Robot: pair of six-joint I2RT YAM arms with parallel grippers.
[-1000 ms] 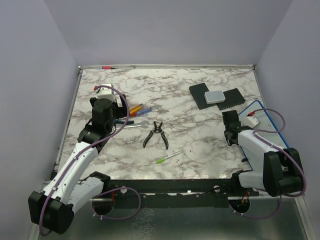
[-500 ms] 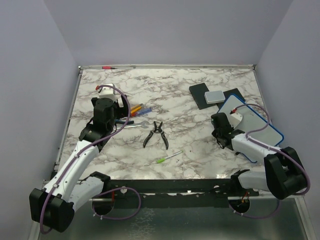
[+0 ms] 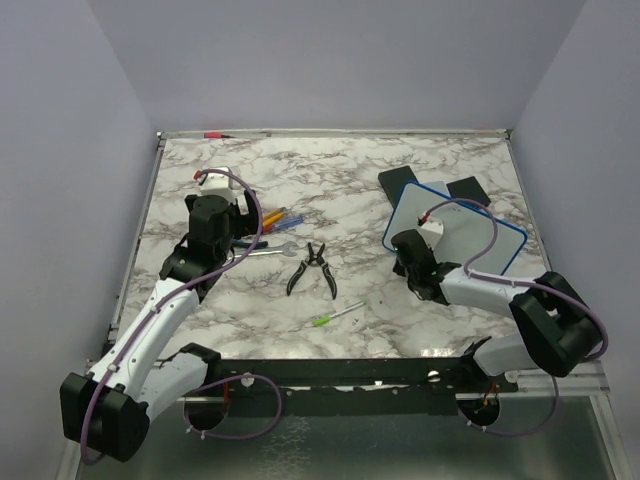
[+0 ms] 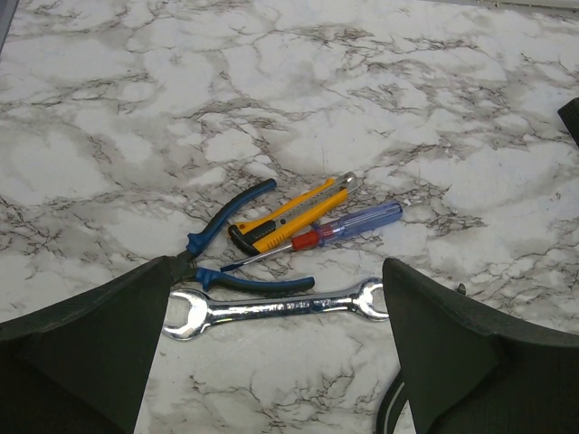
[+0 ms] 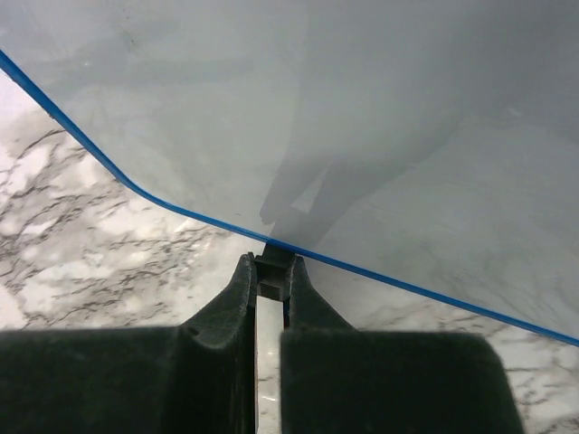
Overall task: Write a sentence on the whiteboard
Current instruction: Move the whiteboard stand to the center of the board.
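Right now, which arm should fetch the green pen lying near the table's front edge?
Left. The left fingers are open and empty above the tools, likely free to reach the green pen; the right fingers are shut on the whiteboard by its blue frame.

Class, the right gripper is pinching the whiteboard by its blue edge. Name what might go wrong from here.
1. The right gripper grips the whiteboard only at its thin rim, so the board may slip or swivel out.
2. Its far corner seems to overlap the black pads; it might snag there, or sit tilted and rock under a pen.
3. If pulled toward the middle, it may knock the pliers or the green marker.
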